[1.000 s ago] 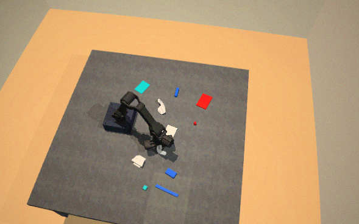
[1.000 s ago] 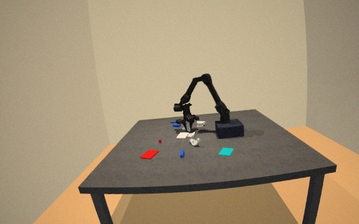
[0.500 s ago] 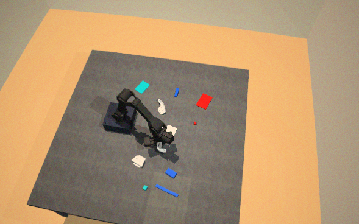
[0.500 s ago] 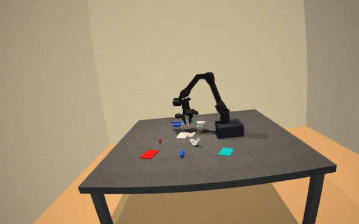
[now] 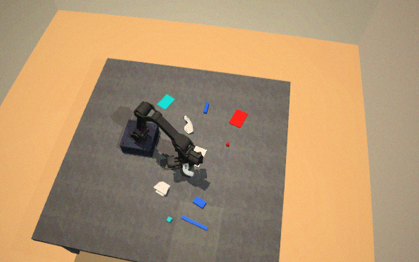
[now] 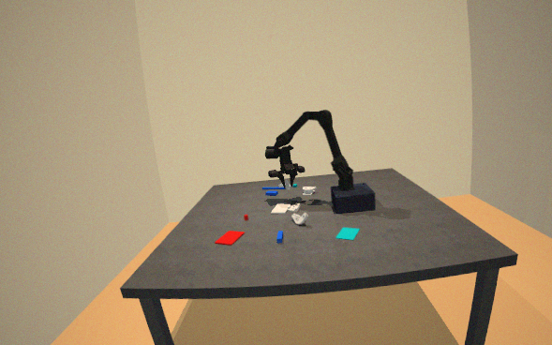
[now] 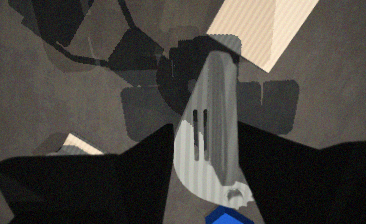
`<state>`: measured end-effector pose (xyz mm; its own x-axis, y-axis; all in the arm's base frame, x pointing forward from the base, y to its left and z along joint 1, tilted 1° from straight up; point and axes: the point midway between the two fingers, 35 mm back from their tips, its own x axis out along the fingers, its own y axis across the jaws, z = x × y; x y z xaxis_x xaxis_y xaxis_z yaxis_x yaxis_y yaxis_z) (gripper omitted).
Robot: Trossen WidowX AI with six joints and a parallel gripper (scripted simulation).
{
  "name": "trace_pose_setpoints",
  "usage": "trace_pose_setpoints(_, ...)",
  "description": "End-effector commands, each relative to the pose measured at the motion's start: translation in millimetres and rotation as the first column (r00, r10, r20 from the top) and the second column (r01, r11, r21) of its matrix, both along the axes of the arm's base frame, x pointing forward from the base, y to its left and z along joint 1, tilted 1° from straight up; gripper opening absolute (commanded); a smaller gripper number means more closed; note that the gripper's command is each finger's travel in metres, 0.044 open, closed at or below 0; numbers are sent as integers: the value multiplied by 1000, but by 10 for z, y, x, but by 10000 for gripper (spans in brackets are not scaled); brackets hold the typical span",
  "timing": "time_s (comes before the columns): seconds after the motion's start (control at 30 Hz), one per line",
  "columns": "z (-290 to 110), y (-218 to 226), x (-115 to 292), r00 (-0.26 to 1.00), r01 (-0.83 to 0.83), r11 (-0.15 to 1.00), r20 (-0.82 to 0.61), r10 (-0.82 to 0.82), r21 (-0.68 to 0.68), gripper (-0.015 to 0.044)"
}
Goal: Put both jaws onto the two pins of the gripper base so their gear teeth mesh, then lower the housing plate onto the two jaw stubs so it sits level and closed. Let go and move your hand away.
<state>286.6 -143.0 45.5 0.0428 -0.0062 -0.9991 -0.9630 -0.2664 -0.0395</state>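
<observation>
My gripper [image 5: 185, 165] [image 6: 288, 186] [image 7: 201, 129] is shut on one white jaw [image 5: 188, 171] [image 7: 215, 105] and holds it above the table. In the wrist view the jaw's toothed end with its hole points down the picture. The other white jaw [image 5: 188, 127] [image 6: 300, 218] lies apart on the table. A flat white part [image 5: 201, 151] [image 6: 279, 209] [image 7: 259, 30], which looks like the gripper base, lies beside and below the hand; the arm hides some of it in the top view. The white trapezoid part [image 5: 161, 187] [image 6: 308, 188] [image 7: 83, 144] looks like the housing plate. The pins are too small to make out.
A blue block [image 5: 199, 202] [image 6: 272, 193] [image 7: 228, 219], a long blue bar [image 5: 194, 223] and a small cyan cube [image 5: 169, 219] lie past the hand. A red plate [image 5: 238, 118], red cube [image 5: 227, 144], blue bar [image 5: 206, 107] and cyan plate [image 5: 166, 101] lie on the opposite side.
</observation>
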Motion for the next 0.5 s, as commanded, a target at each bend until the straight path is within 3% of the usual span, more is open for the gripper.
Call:
trace_pose_setpoints(0.0, 13, 97, -1, 996, 88, 996, -2, -88, 3, 134)
trace_pose_setpoints(0.47, 21, 446, 3, 891, 454, 891, -5, -454, 21, 134)
